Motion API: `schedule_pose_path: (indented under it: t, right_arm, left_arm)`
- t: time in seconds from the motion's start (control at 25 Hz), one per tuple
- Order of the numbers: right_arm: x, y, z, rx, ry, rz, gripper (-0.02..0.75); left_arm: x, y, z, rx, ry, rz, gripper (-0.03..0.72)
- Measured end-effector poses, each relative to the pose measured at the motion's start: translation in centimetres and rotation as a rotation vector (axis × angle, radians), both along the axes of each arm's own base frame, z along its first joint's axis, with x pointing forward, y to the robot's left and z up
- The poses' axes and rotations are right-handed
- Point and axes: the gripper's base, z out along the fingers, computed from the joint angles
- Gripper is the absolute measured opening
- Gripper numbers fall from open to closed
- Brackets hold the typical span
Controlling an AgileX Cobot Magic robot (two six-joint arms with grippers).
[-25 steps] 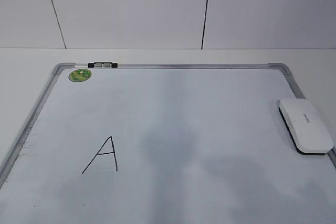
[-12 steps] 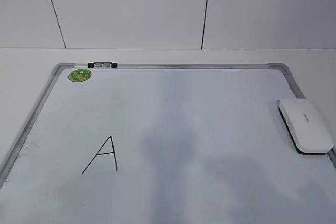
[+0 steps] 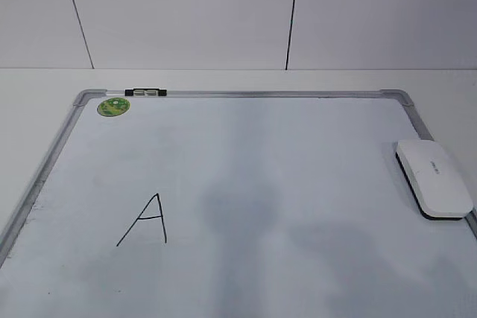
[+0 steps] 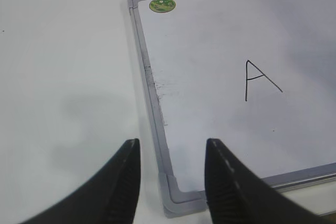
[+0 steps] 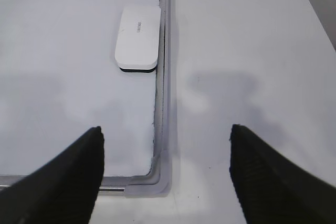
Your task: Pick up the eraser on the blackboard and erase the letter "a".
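Observation:
The blackboard [image 3: 261, 94] is a white board with a silver-grey frame, lying flat on the white table. The white eraser [image 3: 434, 178] lies on it by the right edge; it also shows in the right wrist view [image 5: 138, 36]. A tall capital "A" [image 3: 146, 220] in black marker is at the board's lower left, also in the left wrist view [image 4: 257, 77]. No small cursive "a" shows in any view. My left gripper [image 4: 173, 142] is open above the board's near-left corner. My right gripper [image 5: 165, 129] is open wide above the near-right corner, well short of the eraser. Neither gripper shows in the exterior view.
A round green sticker [image 3: 113, 106] sits in the board's far-left corner, next to a black clip [image 3: 145, 92] on the top frame. White table surface surrounds the board on both sides [image 5: 247, 51]. A white panelled wall stands behind.

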Motion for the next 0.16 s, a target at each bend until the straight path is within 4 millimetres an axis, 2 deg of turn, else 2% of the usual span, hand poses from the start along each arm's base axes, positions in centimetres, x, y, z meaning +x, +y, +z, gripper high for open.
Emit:
schedule_pose_path:
  t: [0.16]
  right_arm:
    - [0.0,0.0,0.0,0.0,0.0,0.0,0.593]
  left_arm:
    - [0.0,0.0,0.0,0.0,0.0,0.0,0.307]
